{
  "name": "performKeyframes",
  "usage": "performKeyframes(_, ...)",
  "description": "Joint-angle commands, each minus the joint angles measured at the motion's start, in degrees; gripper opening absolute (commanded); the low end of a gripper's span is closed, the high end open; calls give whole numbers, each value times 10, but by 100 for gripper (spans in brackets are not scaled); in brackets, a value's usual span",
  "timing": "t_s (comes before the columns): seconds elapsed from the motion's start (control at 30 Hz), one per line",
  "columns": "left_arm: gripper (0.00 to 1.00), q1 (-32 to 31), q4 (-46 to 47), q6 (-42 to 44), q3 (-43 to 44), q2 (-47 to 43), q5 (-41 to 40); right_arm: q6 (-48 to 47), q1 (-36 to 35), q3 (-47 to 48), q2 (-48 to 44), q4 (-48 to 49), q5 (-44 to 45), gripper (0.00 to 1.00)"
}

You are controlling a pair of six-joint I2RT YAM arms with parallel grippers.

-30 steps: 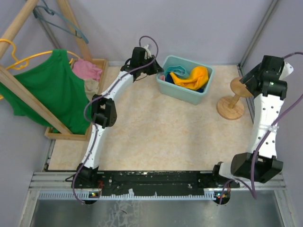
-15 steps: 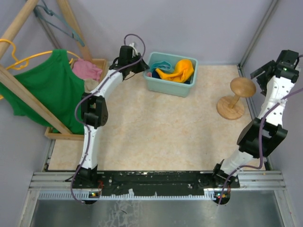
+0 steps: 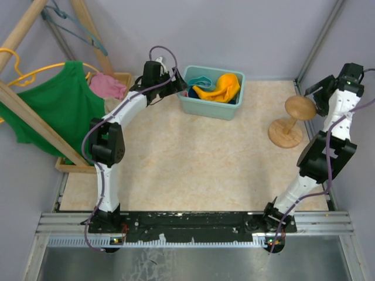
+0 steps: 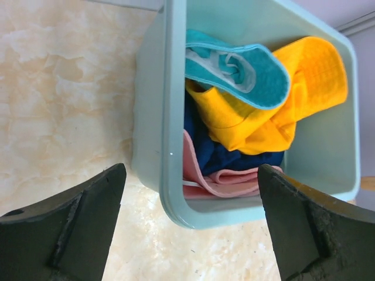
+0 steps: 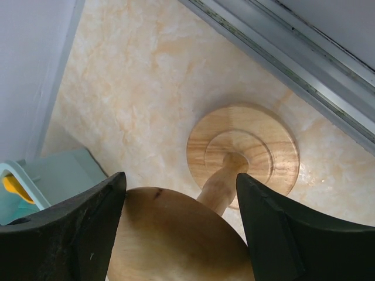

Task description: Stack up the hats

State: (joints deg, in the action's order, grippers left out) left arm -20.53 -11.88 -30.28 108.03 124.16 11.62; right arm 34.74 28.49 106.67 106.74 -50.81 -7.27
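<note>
Four hats [image 4: 252, 126] lie in the bin [image 4: 171, 88] just beyond the wide-spread left tool [image 4: 190, 175]

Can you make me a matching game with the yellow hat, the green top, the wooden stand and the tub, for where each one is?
1 orange-yellow fabric bucket hat
2 green cloth tank top
3 round-topped wooden stand
4 pale teal plastic tub

A hanging at the left
B standing upright at the right
C lying in the tub
D beside the left end effector

Pairs: 1-C, 2-A, 3-B, 4-D
</note>
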Motion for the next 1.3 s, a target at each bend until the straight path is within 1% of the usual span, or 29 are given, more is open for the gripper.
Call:
performKeyframes(0.0,100,2,25,12,-14,-58,2,-5,-16,14,14,1,-30,74)
performKeyframes(0.07,100,8,18,13,-14,-69,14,-7,-25,-2,7,4,-27,74)
performKeyframes(0.17,100,13,6,18,-20,-88,24,-13,-62,-37,-7,7,-20,73)
performKeyframes(0.33,99,20,10,35,-69,-127,34,-11,-90,-113,-39,29,-29,72)
performKeyframes(0.53,100,36,20,33,-126,-158,49,-5,-125,-192,-92,37,-40,71)
performKeyframes(0.77,100,37,25,35,-152,-173,51,56,-189,-296,-172,81,-62,70)
performKeyframes(0.93,99,43,36,35,-182,-204,53,77,-193,-367,-177,129,-80,69)
performKeyframes(1.03,99,59,68,11,-212,-223,62,87,-199,-406,-180,157,-84,69)
performKeyframes(1.13,99,77,120,-15,-253,-241,81,88,-201,-430,-180,181,-80,69)
performKeyframes(1.23,99,92,184,-34,-303,-259,113,82,-201,-452,-171,207,-72,68)
performKeyframes(1.27,99,98,187,-41,-307,-262,126,82,-201,-462,-167,219,-71,67)
